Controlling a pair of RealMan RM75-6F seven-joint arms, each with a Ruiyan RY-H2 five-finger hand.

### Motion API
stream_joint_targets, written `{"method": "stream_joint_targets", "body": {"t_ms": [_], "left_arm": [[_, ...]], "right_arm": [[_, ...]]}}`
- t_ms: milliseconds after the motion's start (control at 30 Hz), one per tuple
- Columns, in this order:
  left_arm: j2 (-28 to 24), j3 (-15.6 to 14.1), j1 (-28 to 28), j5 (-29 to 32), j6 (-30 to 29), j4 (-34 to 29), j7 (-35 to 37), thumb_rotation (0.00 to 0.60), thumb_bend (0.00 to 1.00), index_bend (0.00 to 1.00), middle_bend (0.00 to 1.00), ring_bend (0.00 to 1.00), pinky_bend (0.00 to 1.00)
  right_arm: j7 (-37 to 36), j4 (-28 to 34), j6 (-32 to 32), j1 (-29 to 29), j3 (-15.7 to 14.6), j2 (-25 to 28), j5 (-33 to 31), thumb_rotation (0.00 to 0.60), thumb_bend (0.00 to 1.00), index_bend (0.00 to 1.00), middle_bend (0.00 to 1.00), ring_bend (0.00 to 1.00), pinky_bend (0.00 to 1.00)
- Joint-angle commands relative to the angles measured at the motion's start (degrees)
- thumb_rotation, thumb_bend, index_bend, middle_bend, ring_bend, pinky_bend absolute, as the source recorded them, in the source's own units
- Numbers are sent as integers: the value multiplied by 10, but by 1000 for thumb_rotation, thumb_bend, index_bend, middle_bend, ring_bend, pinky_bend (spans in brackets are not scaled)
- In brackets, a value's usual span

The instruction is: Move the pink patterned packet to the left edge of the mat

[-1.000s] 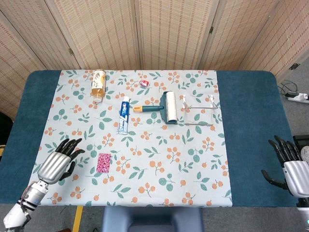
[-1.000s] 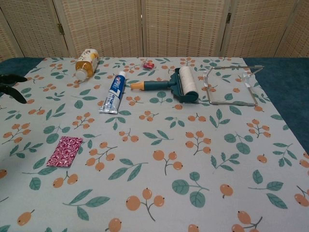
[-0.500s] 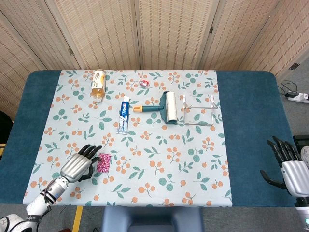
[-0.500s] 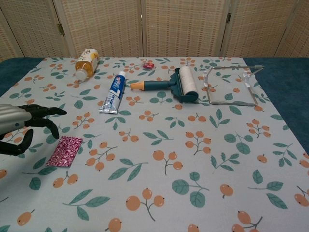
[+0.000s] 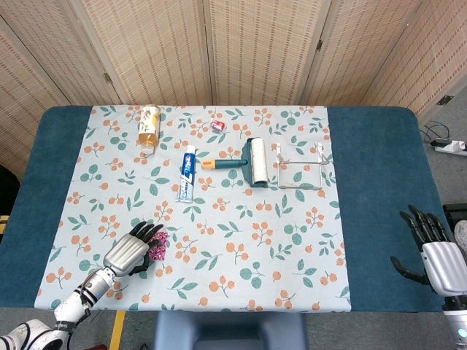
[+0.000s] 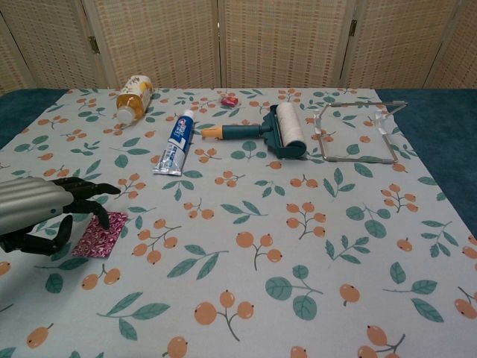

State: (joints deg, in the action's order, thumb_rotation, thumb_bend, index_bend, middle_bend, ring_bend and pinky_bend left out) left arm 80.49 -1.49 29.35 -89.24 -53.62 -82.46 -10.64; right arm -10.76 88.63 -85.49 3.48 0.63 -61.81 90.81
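Since a second ago the left robot hand (image 6: 45, 212) slid over the pink patterned packet (image 6: 104, 234), fingers spread, nothing gripped yet, so the grasp looks imminent.

Left hand (image 5: 133, 251) covers a small part of pink patterned packet (image 5: 159, 246) in head view; chest view shows the packet's left part (image 6: 103, 234) hidden under fingers, contact unclear. Right hand (image 5: 430, 251) cut off by frame edge. Small red item (image 5: 217, 126) too small to ID.
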Motion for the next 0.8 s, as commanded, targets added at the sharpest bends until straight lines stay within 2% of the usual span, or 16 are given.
{"method": "stream_joint_targets", "body": {"t_ms": [33,367,800], "left_arm": [[9,1,4,6,3,4,-8,308,957,291,0,0,0],[24,-2,10,33,16,15,-33,309,955,286,0,0,0],[-3,-20,-4,48,4,11,-20,311,953,287,0,0,0]], "right_arm": [[0,0,0,0,0,0,0,535,336,0,4,0,0],[0,0,-1,-2,0,1,-2,534,337,0,4,0,0],[0,0,2,0,0,-1,-3,536,336,0,4,0,0]]}}
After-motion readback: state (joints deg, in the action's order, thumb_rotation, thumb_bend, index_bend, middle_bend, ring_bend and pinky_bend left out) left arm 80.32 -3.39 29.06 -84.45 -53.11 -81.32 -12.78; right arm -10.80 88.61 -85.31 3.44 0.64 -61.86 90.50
